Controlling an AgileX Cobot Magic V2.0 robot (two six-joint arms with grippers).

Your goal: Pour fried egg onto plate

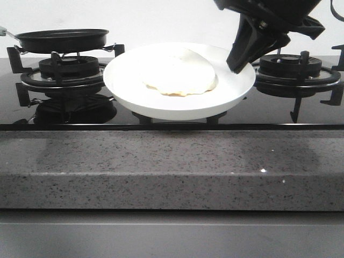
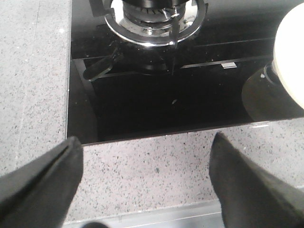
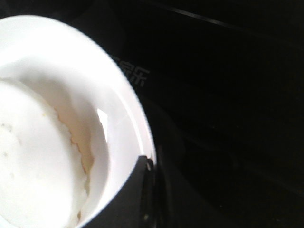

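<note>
Front view: white plate (image 1: 236, 88) is held in the air above the black glass cooktop (image 1: 269, 110) between two burners, with the fried egg (image 1: 180, 72) lying pale and domed in its middle. Black frying pan (image 1: 62, 38) rests on the far-left burner (image 1: 62, 70), well apart from the plate. Right gripper (image 1: 239, 64) comes down at the plate's right rim; one finger shows at the rim, and the gripper is closed on it. Left gripper (image 2: 145, 180) hangs over the near granite counter (image 2: 152, 166), fingers spread wide, holding nothing.
</note>
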